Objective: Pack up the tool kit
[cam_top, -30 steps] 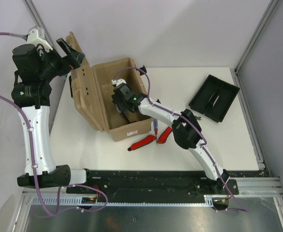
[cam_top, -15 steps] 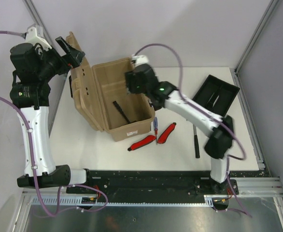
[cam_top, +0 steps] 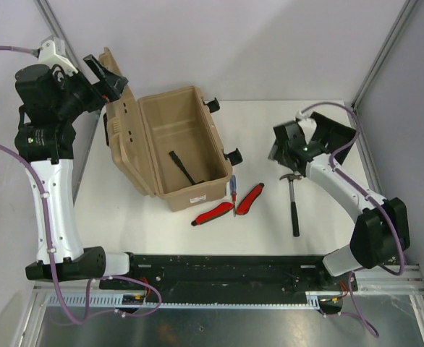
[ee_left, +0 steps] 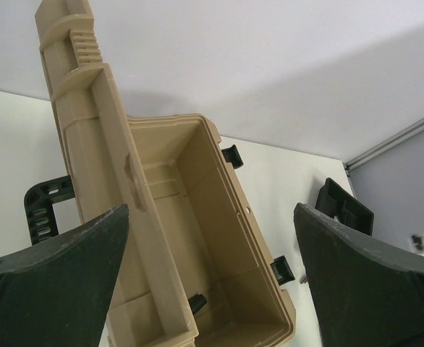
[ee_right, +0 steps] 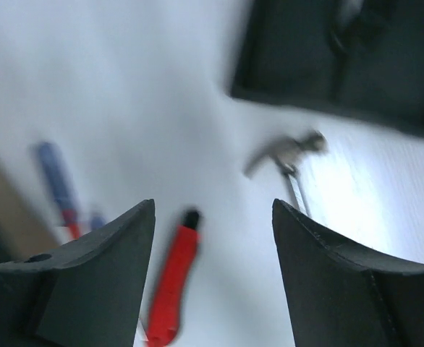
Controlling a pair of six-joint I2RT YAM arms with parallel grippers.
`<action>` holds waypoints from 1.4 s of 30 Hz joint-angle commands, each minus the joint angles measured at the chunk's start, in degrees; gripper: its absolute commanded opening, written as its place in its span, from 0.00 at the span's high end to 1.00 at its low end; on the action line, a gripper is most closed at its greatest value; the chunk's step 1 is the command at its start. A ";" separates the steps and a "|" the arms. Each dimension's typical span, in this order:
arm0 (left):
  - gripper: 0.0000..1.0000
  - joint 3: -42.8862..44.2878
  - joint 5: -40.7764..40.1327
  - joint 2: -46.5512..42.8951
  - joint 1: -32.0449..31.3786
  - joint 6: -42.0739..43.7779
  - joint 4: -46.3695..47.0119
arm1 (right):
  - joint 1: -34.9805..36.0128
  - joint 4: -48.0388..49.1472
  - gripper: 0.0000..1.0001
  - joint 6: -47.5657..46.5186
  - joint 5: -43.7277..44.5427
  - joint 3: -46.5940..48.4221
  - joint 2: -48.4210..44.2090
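Observation:
The tan toolbox (cam_top: 197,189) stands open at centre left, its lid (cam_top: 129,141) upright on the left. A black tool (cam_top: 181,166) lies inside it. My left gripper (cam_top: 109,81) is open at the lid's top edge; in the left wrist view (ee_left: 210,210) the lid (ee_left: 89,130) passes by the left finger. My right gripper (cam_top: 278,150) is open and empty above the table, beside the black inner tray (cam_top: 340,134). Two red-handled tools (cam_top: 213,212) (cam_top: 249,199), a blue-red screwdriver (cam_top: 233,191) and a hammer (cam_top: 293,201) lie on the table. The right wrist view (ee_right: 213,206) is blurred.
The black tray stands at the back right, partly hidden by my right arm. A metal frame post (cam_top: 386,58) runs along the right side. The black base rail (cam_top: 219,267) lines the near edge.
My right arm has come out of the toolbox and swung right to the tray, leaving the black tool inside. The hammer is now uncovered. The left arm has not moved.

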 commanded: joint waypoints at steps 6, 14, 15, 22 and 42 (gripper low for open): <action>0.01 -0.15 1.72 -0.72 -0.49 0.46 1.27 | -4.86 -5.89 0.29 8.48 -1.38 -15.95 -1.84; 0.01 1.77 1.89 -0.09 -0.55 0.89 1.28 | -8.40 0.02 0.34 9.56 -11.75 -27.12 -1.29; 0.01 1.82 1.88 0.01 -0.53 0.94 1.30 | -8.54 0.45 0.35 9.27 -12.60 -27.86 -1.39; 0.01 1.32 2.03 0.31 -0.51 1.14 1.16 | -8.17 0.56 0.44 8.03 -16.21 -30.47 0.10; 0.01 2.75 4.05 2.37 -0.57 -0.47 0.90 | -1.16 -6.52 1.00 9.81 -11.62 -24.52 -12.53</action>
